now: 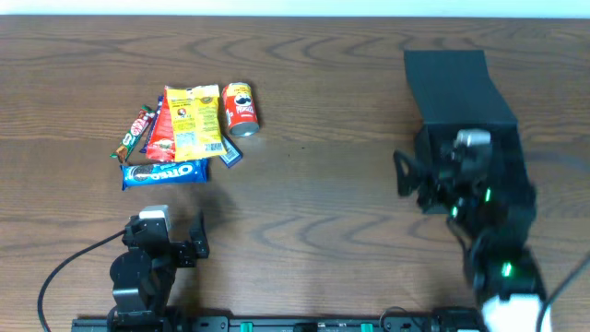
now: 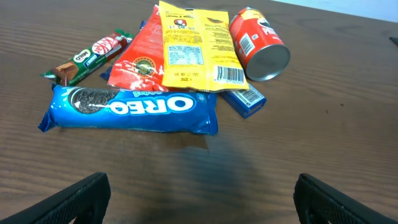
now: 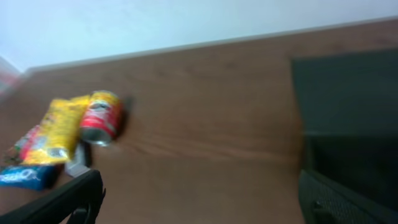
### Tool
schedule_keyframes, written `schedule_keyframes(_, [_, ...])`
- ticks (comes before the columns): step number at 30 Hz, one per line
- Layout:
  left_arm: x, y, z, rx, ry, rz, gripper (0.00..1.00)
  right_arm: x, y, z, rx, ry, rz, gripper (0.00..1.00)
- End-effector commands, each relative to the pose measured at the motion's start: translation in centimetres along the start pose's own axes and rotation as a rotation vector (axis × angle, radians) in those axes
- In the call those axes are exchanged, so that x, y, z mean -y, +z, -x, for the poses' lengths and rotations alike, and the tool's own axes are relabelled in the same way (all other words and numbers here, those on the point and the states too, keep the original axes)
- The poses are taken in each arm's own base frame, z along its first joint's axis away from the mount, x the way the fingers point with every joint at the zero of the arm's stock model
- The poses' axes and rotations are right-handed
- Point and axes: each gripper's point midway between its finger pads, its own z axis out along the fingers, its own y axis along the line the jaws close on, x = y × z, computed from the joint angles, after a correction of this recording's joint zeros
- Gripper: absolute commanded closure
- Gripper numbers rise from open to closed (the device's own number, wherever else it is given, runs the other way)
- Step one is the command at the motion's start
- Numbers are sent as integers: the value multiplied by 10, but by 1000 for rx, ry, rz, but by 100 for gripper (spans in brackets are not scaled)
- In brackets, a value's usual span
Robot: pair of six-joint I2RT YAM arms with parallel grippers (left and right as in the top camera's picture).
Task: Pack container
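The container (image 1: 456, 88) is a dark square box with its flap lid folded back, at the right of the table; it also shows at the right edge of the right wrist view (image 3: 351, 118). My right gripper (image 1: 408, 175) (image 3: 199, 202) is open and empty, at the box's left side. The snacks lie at the far left: an Oreo pack (image 1: 164, 172) (image 2: 130, 109), a yellow packet (image 1: 194, 120) (image 2: 196, 43), a red packet (image 1: 163, 129) (image 2: 140, 62), a Pringles can (image 1: 241, 107) (image 2: 259, 43) and a chocolate bar (image 1: 134, 134) (image 2: 87, 57). My left gripper (image 1: 175, 231) (image 2: 202, 202) is open and empty, just in front of the Oreo pack.
A small blue box (image 1: 230, 155) (image 2: 245, 101) lies under the yellow packet's corner. The right arm's body covers much of the container's box part. Bare wood lies between the snack pile and the container. A cable runs along the front left.
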Motion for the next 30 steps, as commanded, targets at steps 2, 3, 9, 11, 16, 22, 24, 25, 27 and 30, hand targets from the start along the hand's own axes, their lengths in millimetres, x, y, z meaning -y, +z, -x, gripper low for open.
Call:
schedule_keyframes(2, [-3, 2, -5, -7, -19, 10, 5, 25, 28, 7, -172, -145, -71, 1])
schedule_keyframes(3, [-3, 2, -5, -7, -19, 10, 5, 36, 37, 2, -246, -157, -102, 1])
schedule_keyframes(9, [-3, 2, -5, -7, -19, 10, 5, 79, 74, -40, -525, -146, -199, 11])
schedule_keyframes(11, [-3, 2, -5, -7, -19, 10, 5, 90, 81, -57, -584, -122, -213, 20])
schedule_keyframes(16, [-3, 2, -5, -7, -19, 10, 5, 114, 85, -87, -694, -105, -292, 44])
schedule_keyframes(22, [-3, 2, -5, -7, -19, 10, 5, 125, 86, -100, -743, -109, -334, 83])
schedule_keyframes(24, [-3, 2, -5, -7, -19, 10, 5, 118, 88, -101, -742, -97, -295, 96])
schedule_keyframes(25, [-3, 2, -5, -7, -19, 10, 5, 113, 90, -102, -740, -91, -270, 99])
schedule_keyframes(27, [-3, 2, -5, -7, -19, 10, 5, 103, 93, -103, -739, -92, -231, 99])
schedule_keyframes(30, [-3, 2, -5, -7, -19, 10, 5, 92, 97, -105, -743, -117, -205, 99])
